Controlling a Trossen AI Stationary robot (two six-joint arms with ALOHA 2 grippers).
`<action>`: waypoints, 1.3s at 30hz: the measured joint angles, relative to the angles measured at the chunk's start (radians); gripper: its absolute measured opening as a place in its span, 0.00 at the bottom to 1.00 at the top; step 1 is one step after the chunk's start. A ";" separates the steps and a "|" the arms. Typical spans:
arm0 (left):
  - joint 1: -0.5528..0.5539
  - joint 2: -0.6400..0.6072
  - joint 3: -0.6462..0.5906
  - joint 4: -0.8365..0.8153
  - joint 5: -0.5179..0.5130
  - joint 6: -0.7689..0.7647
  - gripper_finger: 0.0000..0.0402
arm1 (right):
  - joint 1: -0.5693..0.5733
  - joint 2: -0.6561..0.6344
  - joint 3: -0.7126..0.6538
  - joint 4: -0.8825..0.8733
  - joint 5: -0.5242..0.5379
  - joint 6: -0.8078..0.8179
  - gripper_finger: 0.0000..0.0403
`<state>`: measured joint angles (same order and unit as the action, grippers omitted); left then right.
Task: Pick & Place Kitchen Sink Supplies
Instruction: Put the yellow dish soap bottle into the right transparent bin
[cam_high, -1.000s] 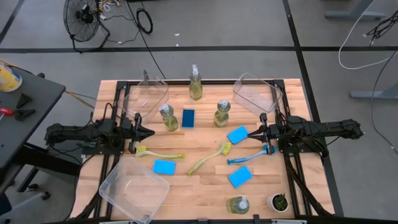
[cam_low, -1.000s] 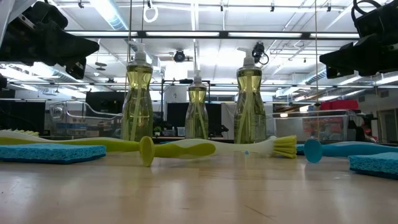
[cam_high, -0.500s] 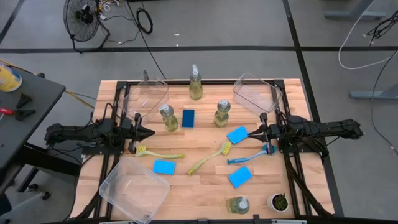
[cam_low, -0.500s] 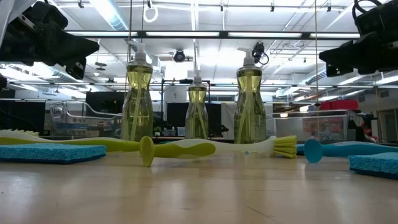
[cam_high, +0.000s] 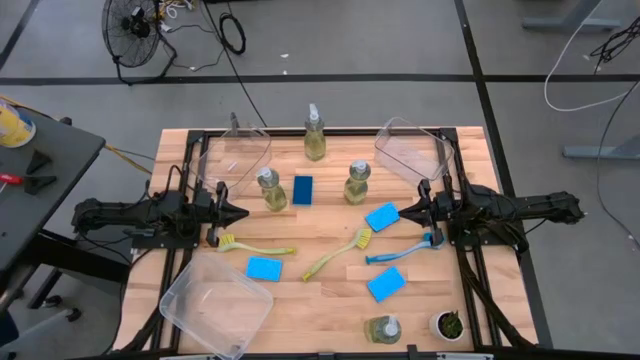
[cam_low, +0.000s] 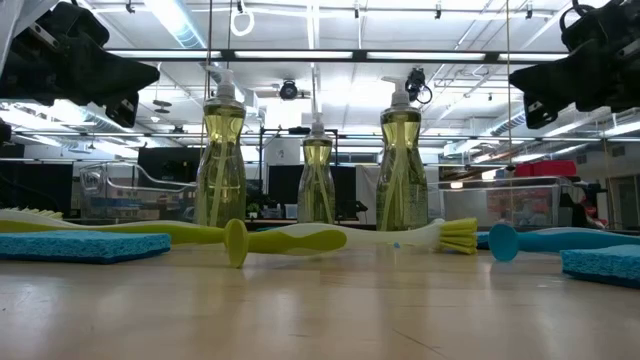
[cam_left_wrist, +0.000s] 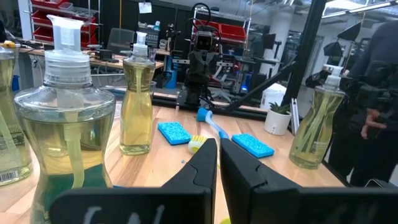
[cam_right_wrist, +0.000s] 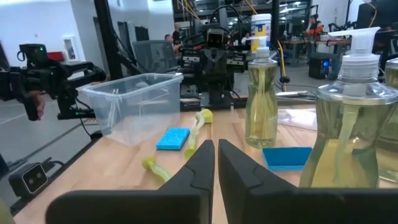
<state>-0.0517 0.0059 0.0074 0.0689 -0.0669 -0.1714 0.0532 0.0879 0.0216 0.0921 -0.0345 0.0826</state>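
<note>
surface (cam_high: 330, 290): pale wood planks, smooth satin | clear pump bottles of yellow-green soap (cam_high: 357, 186): glossy transparent plastic | flat blue rectangular sponges (cam_high: 264, 268): matt, rough, porous | clear plastic bins (cam_high: 216, 304): shiny, see-through | long yellow-green dish brush (cam_high: 337, 254): smooth plastic

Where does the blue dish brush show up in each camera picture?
High view: blue dish brush lies right of centre, near the right arm.
Low view: the brush lies flat at far right.
Left wrist view: the brush lies mid-picture.
Right wrist view: not in it.
Shared landmark: the yellow-green brush lying beside it.
</note>
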 joint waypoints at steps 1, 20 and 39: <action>0.000 0.000 0.000 0.001 0.000 0.001 0.06 | 0.000 0.000 0.000 0.000 0.000 0.000 0.07; 0.000 0.000 0.000 0.002 0.000 0.001 0.06 | 0.000 0.000 0.000 0.005 -0.001 0.014 0.07; 0.000 0.000 0.006 0.105 -0.003 -0.125 0.06 | 0.000 0.000 0.000 0.114 0.161 0.172 0.07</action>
<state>-0.0517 0.0063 0.0138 0.1740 -0.0699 -0.2966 0.0532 0.0883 0.0216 0.2062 0.1262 0.2546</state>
